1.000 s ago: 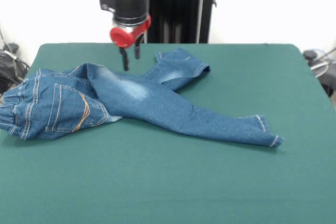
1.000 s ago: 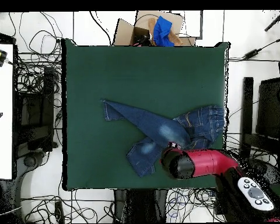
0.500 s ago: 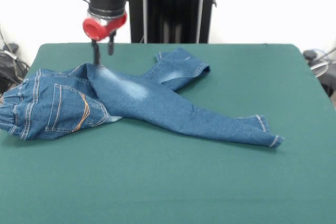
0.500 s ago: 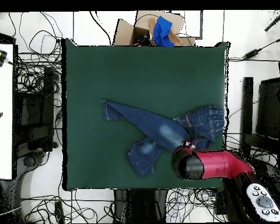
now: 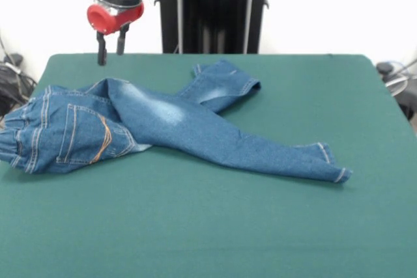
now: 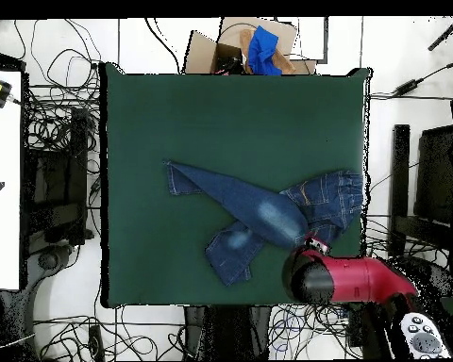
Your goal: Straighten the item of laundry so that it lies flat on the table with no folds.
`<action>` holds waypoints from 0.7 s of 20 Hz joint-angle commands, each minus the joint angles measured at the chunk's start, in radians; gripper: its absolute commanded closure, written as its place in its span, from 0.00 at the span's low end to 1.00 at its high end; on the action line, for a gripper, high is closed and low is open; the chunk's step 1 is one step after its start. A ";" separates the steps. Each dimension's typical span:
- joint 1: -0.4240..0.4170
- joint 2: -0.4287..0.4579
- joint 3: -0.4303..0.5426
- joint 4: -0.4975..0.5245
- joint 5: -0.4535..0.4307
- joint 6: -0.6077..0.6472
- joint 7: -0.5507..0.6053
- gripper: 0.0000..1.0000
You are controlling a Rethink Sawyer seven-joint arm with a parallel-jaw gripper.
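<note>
Both black fingers (image 5: 101, 50) hang apart with nothing between them, so I read the gripper (image 5: 111, 48) as open and empty, raised clear over the table's (image 5: 215, 226) far edge in the front view. From overhead I see only the red arm (image 6: 348, 281) covering it near the bottom edge; that view hides the fingertips. Overhead also gives me a cardboard box (image 6: 232, 45) beyond the table's top edge, holding a crumpled blue cloth (image 6: 263, 49), which the front camera misses. The jeans (image 5: 156, 125) lie below and just forward of the fingertips, untouched, legs crossed and the waistband end folded over at the front view's left.
</note>
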 commanded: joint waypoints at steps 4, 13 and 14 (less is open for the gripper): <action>0.046 0.069 -0.014 -0.042 0.020 -0.063 0.222 0.00; 0.021 0.135 0.005 -0.102 0.025 -0.057 0.197 0.00; -0.001 0.171 0.028 -0.131 0.025 -0.053 0.171 0.00</action>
